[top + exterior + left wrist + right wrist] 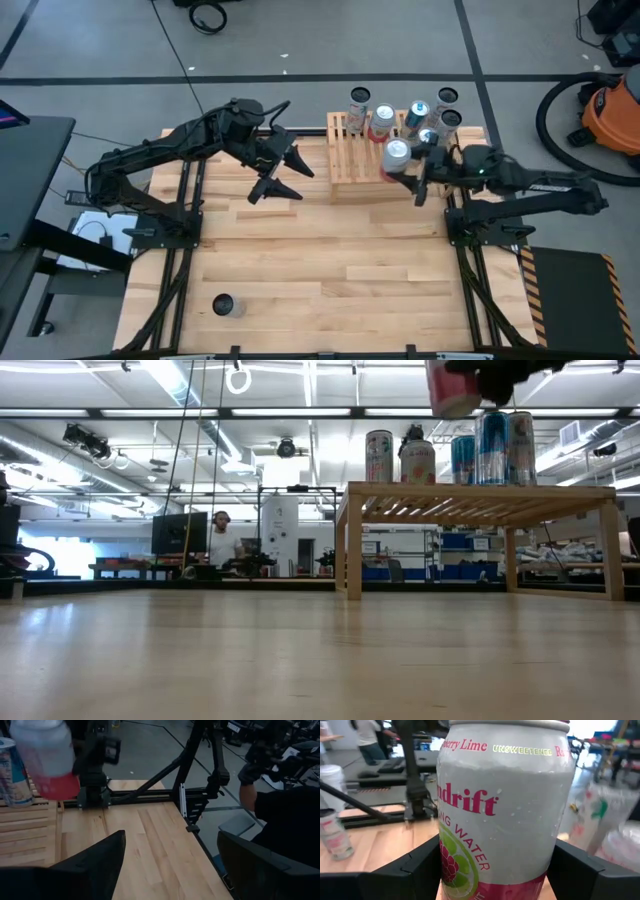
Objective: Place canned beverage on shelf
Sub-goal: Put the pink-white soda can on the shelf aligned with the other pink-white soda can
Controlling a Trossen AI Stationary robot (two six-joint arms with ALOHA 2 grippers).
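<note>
Above the near middle part of the slatted wooden shelf [358, 150], a raspberry-lime sparkling water can [396, 155] was held clamped in the right gripper [410, 172]. Placement was judged under way; lowering onto free slats was called for. The left gripper [283, 172] waited spread, empty.

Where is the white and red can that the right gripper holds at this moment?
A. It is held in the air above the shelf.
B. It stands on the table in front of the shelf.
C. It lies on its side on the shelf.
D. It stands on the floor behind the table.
A: in the low view the right gripper holds the white and red can clearly above the shelf, its base not touching the slats.
</note>
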